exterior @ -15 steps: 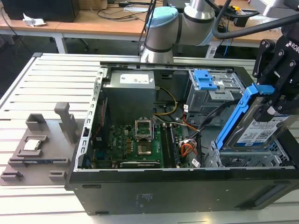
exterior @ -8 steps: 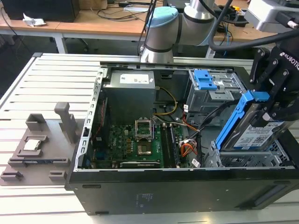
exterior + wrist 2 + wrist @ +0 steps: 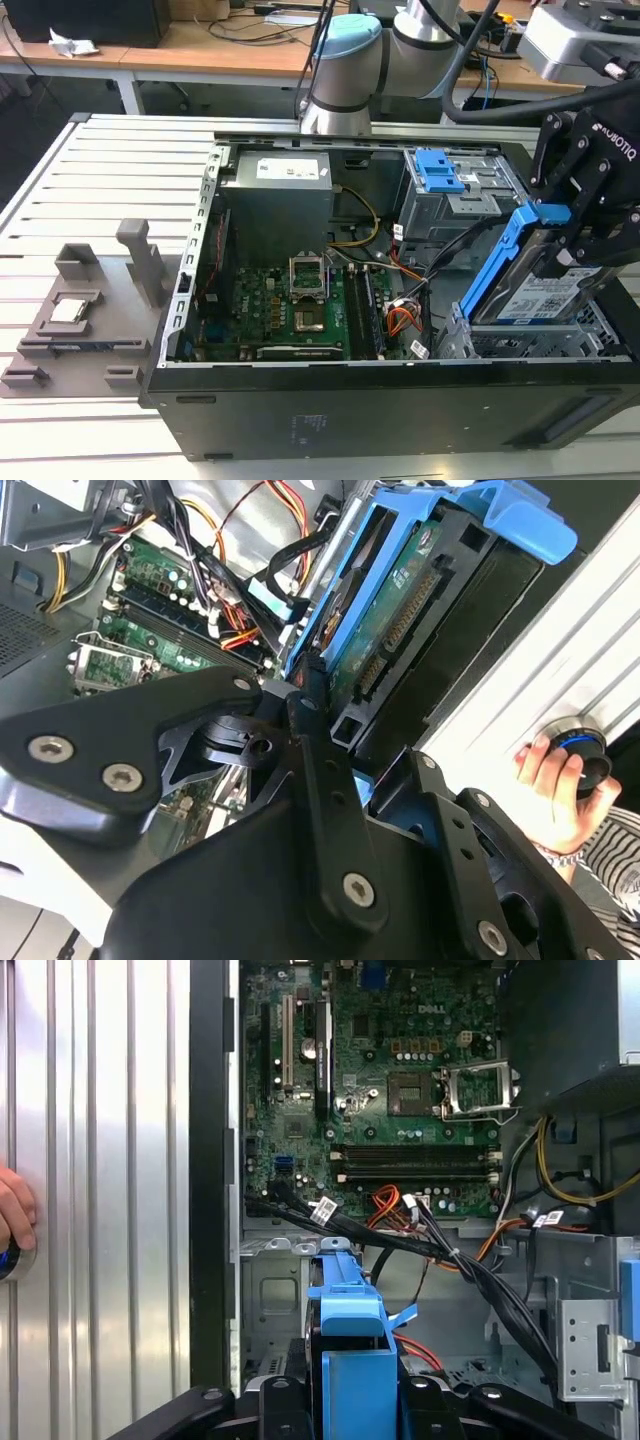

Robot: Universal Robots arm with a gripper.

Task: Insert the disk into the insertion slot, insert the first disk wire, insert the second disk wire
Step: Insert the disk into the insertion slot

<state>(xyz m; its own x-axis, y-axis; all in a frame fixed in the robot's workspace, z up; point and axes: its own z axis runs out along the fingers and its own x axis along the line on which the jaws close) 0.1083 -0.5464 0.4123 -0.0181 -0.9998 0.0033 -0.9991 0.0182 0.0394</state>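
Note:
My gripper [image 3: 565, 255] is shut on the disk [image 3: 527, 292], a silver drive with a white label in a bright blue carrier. I hold it tilted steeply, its lower end at the open top of the insertion slot [image 3: 520, 342], a grey perforated cage in the case's front corner at the exterior view's right. The second wrist view shows the disk's [image 3: 395, 620] circuit-board side and connector between my black fingers [image 3: 312, 715]. The first wrist view shows the blue carrier [image 3: 350, 1325] above the cage [image 3: 272, 1285]. A bundle of black wires [image 3: 445, 1252] runs loose beside the cage.
A taller grey bay with a blue latch [image 3: 440, 172] stands behind the cage. The open case holds the motherboard [image 3: 290, 305] and power supply [image 3: 275, 200]. A grey fixture [image 3: 85, 300] lies on the slatted table. A person's hand [image 3: 553, 792] rests on a knob outside the case.

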